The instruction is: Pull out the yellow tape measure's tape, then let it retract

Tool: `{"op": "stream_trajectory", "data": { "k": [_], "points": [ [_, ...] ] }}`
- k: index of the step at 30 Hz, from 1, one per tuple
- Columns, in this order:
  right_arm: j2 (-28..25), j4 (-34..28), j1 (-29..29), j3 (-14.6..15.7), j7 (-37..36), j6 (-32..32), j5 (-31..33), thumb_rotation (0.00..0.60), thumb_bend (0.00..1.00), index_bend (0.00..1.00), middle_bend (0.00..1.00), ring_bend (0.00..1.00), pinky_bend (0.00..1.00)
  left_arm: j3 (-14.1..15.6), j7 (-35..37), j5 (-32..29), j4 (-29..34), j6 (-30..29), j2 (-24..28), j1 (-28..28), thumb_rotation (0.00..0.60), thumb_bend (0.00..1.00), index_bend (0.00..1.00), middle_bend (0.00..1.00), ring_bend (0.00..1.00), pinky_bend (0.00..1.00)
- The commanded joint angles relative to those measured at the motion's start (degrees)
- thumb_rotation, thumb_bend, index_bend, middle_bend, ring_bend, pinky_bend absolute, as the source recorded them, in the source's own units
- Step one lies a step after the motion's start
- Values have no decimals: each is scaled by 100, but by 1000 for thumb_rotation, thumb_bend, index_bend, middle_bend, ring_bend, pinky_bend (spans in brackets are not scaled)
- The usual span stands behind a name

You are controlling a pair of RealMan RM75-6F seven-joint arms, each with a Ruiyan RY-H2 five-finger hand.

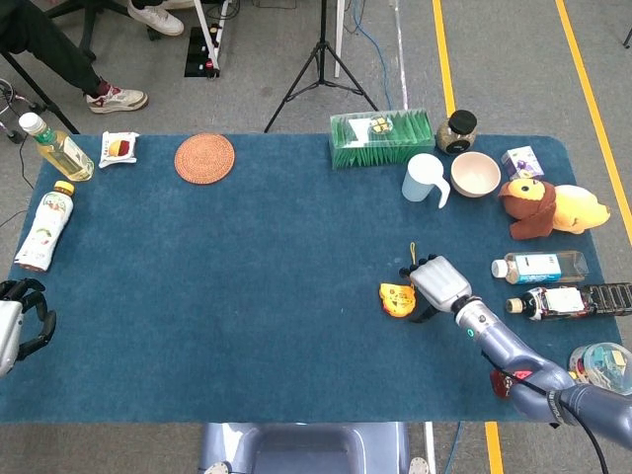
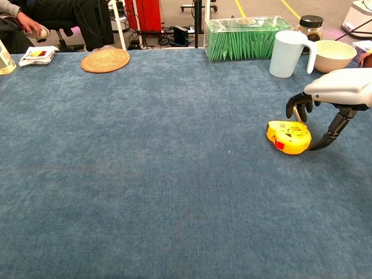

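The counter point(image 1: 247, 296), covered in blue carpet-like cloth, filled most of both views. Along its far edge stood a green box point(image 1: 381, 138), with a white pitcher point(image 1: 425, 179), a cream bowl point(image 1: 475, 174) and a dark-lidded jar point(image 1: 457, 129) near it. A woven round mat point(image 1: 204, 157) lay further left on the far side. Plush toys point(image 1: 551, 208) sat at the right edge, with two bottles lying on their sides just in front of them.

The right hand point(image 1: 435, 283) hung over the cloth on the right half, its fingers point(image 2: 297, 103) curled downward and apart, with the thumb reaching down on the other side; they closed on nothing. Just beside it, on its left, the yellow tape measure point(image 2: 289, 136) rested on the cloth, a red patch on its side. A short yellow strip stood up behind it near the fingers; whether they touched it I could not tell.

The left hand point(image 1: 18, 326) showed at the near left edge in the head view only, fingers curled, holding nothing.
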State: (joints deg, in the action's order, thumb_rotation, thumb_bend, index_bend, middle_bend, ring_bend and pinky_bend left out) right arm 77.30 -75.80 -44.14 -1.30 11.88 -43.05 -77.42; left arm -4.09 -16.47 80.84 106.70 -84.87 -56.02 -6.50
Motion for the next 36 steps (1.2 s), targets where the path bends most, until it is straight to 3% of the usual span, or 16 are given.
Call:
{"op": "stream_trajectory", "data": {
  "k": [1,22,30,36],
  "points": [
    [39,-54,-33,-81,131,54,162,354,122,244,366,321,314,8,19,2,-16,9,0,2,600,238,552,369,308,361],
    [335,-364,-119,-230,1109,2,1054,357,116,248,377,361,380,22,229,6,-205,40,4,13,600,239,552,369,308,361],
    [555,-86,-39,-216,1029,-167,1026,357,114,355,462,459,439,29,266,26,-222,16,15,32,600,239,552,369,308,361],
    [579,-28,4,-197,951,-211,970,357,112,372,476,472,455,28,253,30,-202,13,24,34,600,239,553,369,308,361]
  ]
}}
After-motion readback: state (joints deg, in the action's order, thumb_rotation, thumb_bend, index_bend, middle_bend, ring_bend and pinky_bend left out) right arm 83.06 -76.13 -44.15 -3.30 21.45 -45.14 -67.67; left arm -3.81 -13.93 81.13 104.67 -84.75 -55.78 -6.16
